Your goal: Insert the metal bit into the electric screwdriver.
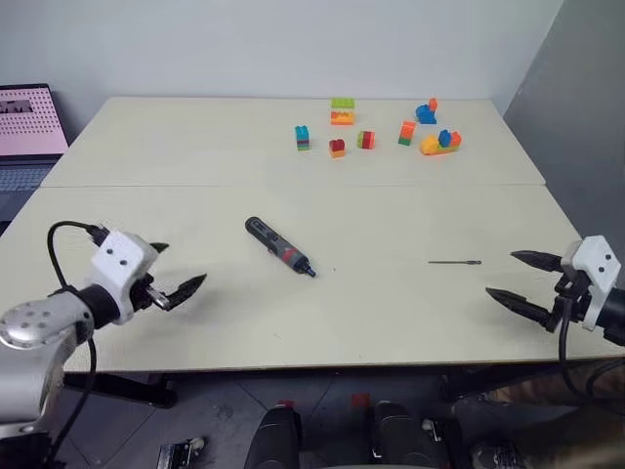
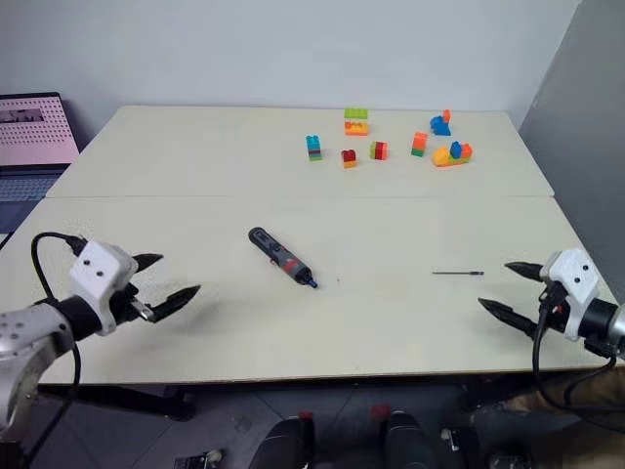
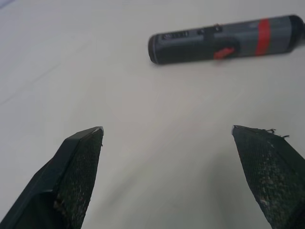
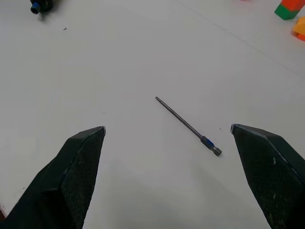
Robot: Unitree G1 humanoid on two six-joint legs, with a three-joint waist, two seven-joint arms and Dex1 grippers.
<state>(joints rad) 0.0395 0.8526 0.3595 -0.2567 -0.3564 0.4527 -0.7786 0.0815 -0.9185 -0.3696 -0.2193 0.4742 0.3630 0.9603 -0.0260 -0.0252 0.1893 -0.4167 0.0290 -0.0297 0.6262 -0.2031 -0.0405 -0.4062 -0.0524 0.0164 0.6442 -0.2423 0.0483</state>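
Lying diagonally, electric screwdriver (image 1: pixel 279 246) tips toward metal bit (image 1: pixel 455 262); both jaws spread

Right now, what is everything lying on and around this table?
table: two, cream, pushed together edge to edge
electric screwdriver: one, black with red band, lying near the middle of the near table
metal bit: one, thin dark grey, lying flat to the right of the screwdriver, apart from it
toy bricks: several small stacks, mixed bright colours, far table, right half
laptop: one, pink screen, beyond the table's left edge
left pincer: black fingers, open, empty, near left edge
right pincer: black fingers, open, empty, near right edge
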